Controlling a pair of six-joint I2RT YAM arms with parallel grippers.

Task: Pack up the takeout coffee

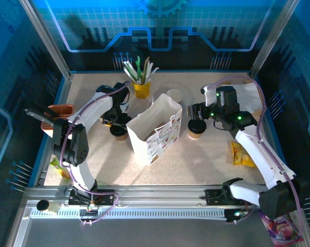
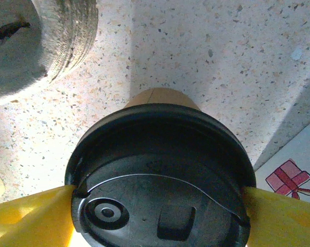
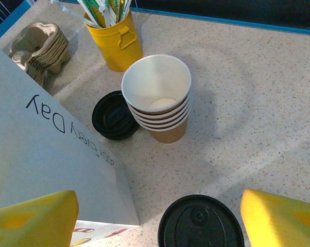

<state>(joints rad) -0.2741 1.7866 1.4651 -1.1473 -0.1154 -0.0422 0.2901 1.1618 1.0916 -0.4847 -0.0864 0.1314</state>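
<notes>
One takeout coffee (image 1: pixel 118 131), a brown paper cup with a black lid, stands on the table just left of the white paper bag (image 1: pixel 155 131). My left gripper (image 1: pixel 117 122) is down over it. In the left wrist view its lid (image 2: pixel 160 170) sits between my yellow fingers (image 2: pixel 31 216), which stand wide on either side, close against the rim. The other takeout coffee (image 1: pixel 196 128) stands right of the bag. My right gripper (image 1: pixel 197 114) hovers open above it; its lid (image 3: pixel 201 224) lies between the fingers, nearer the right one (image 3: pixel 281 218).
Behind the bag are a stack of lidless cups (image 3: pixel 157 100), loose black lids (image 3: pixel 114 116), a yellow utensil cup (image 3: pixel 116 36) and stacked pulp carriers (image 3: pixel 41 46). A yellow snack packet (image 1: pixel 241 154) lies at the right and an orange holder (image 1: pixel 59 110) at the left edge.
</notes>
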